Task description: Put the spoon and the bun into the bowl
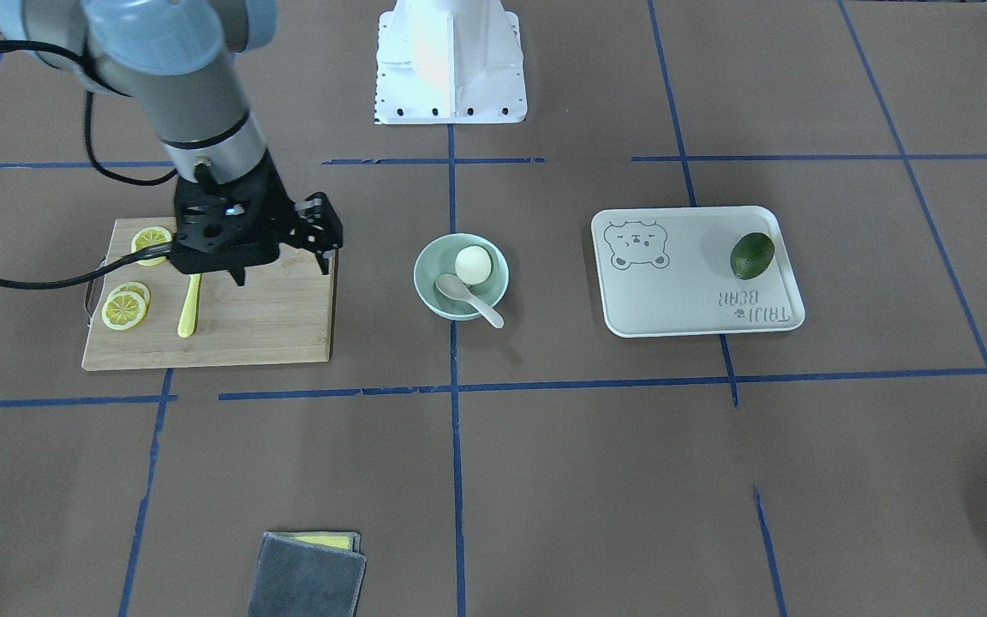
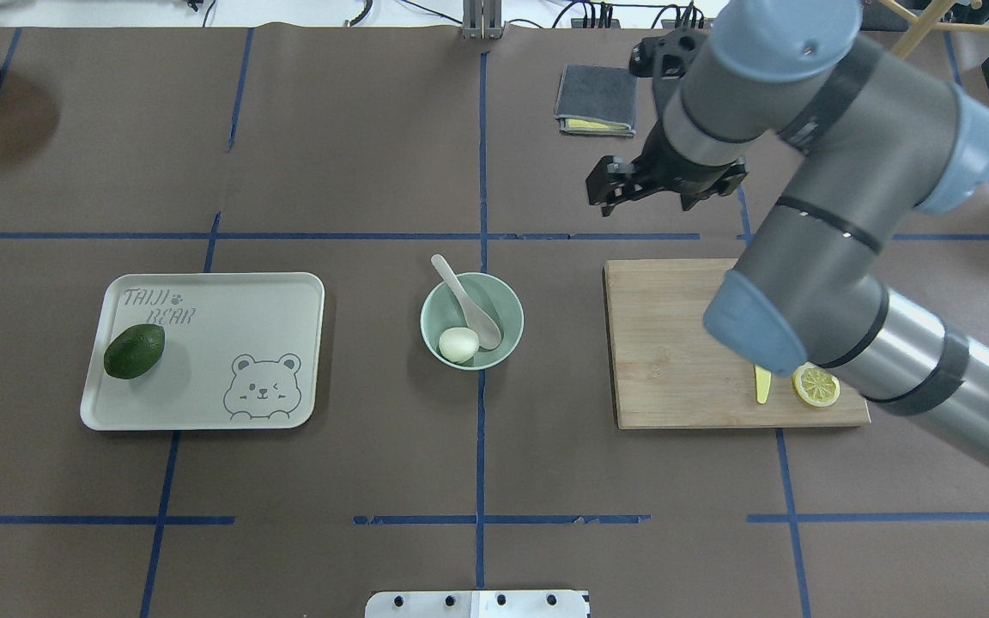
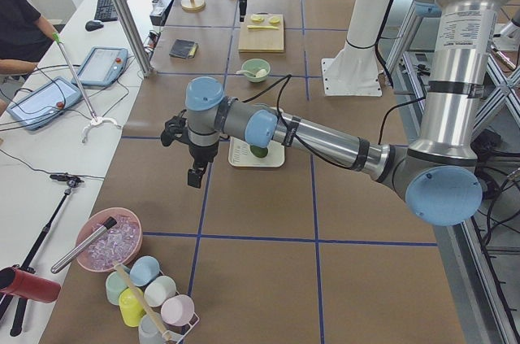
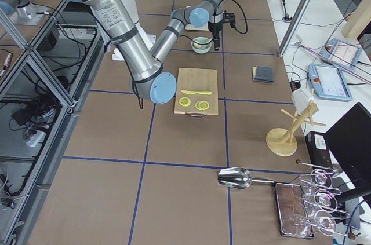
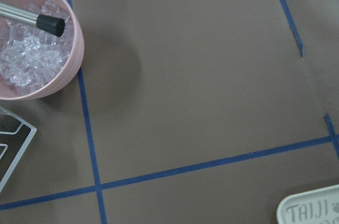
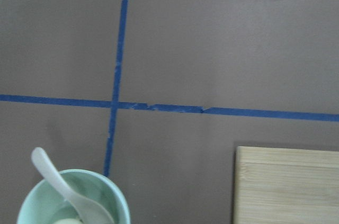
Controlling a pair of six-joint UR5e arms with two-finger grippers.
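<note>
The pale mint-green bowl [image 1: 430,283] [image 2: 510,311] stands at the table's middle. The white bun [image 1: 473,264] [image 2: 458,344] lies inside it. The off-white spoon [image 1: 469,298] [image 2: 464,300] rests in the bowl with its handle over the rim. My right gripper [image 1: 322,236] [image 2: 613,187] is open and empty. It hangs raised above the table, apart from the bowl, beyond the cutting board's corner. The right wrist view shows the bowl [image 6: 114,197] and spoon [image 6: 50,170] at its lower left. My left gripper [image 3: 195,175] hovers over the table's far left end; it is open.
A bamboo cutting board [image 1: 262,317] [image 2: 675,343] holds lemon slices [image 1: 125,308] and a yellow knife [image 1: 189,308]. A cream bear tray [image 1: 690,291] [image 2: 228,300] carries a green avocado [image 1: 751,255]. A grey cloth [image 2: 596,101] lies beyond. A pink ice bowl [image 5: 74,49] stands at the left end.
</note>
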